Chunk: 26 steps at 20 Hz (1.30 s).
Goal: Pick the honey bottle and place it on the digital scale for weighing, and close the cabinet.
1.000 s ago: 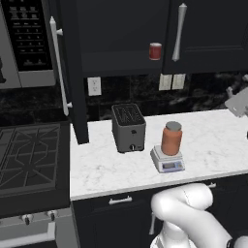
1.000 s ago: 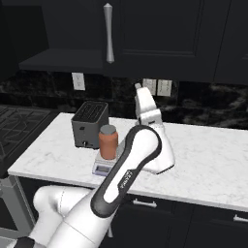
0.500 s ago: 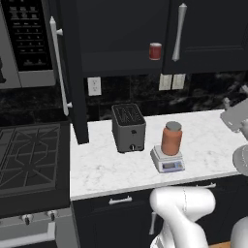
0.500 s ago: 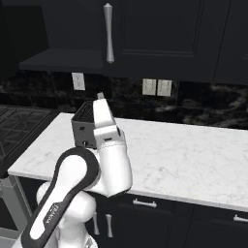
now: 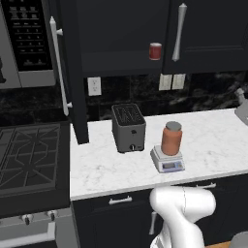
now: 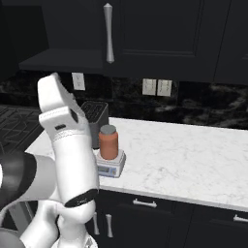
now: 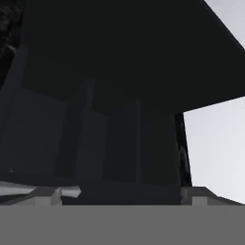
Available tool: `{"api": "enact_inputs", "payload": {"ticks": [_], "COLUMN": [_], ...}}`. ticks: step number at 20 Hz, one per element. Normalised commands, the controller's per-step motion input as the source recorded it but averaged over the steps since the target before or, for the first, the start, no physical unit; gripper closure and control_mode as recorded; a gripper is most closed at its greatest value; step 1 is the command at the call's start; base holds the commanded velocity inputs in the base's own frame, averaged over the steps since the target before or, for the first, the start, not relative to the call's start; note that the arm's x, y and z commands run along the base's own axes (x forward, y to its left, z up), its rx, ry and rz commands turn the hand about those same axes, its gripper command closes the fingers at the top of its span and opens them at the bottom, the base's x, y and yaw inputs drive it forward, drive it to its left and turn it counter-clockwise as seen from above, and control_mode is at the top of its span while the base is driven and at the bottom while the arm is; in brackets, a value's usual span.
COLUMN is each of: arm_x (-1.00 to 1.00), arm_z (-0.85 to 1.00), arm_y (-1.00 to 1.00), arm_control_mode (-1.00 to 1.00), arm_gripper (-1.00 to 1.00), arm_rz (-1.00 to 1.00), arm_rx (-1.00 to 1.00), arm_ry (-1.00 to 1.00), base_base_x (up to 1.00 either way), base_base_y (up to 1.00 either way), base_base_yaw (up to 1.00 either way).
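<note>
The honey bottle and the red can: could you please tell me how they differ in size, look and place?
The honey bottle is the larger, an orange-brown jar with a grey lid; the red can is much smaller and plain red. The honey bottle stands on the digital scale on the counter, while the red can sits up on the shelf of the open cabinet. Both stand upright.
</note>
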Motion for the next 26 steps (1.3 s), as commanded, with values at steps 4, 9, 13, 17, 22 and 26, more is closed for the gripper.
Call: {"api": "enact_inputs", "payload": {"ticks": [4, 9, 13, 17, 22, 26], "arm_x": [-1.0, -0.56, 0.13, 0.21, 0.35, 0.64], "arm_z": [0.0, -0.47, -0.98, -1.0, -1.0, -1.0], "arm_y": [1.0, 1.0, 1.0, 1.0, 1.0, 1.0], "arm_control_mode": [-1.0, -1.0, -1.0, -1.0, -1.0, -1.0], "arm_gripper": [-1.0, -1.0, -1.0, -1.0, -1.0, -1.0], "arm_rz": [-0.16, -0.13, -0.03, -0.02, 0.0, 0.0], "arm_rx": [0.01, 0.0, 0.0, 0.0, 0.0, 0.0], "arm_ry": [-0.25, -0.14, -0.06, -0.05, 0.0, 0.02], "base_base_x": [0.0, 0.0, 0.0, 0.0, 0.0, 0.0], "base_base_y": [0.0, 0.0, 0.0, 0.0, 0.0, 0.0], "base_base_yaw": [0.0, 0.0, 0.0, 0.0, 0.0, 0.0]}}
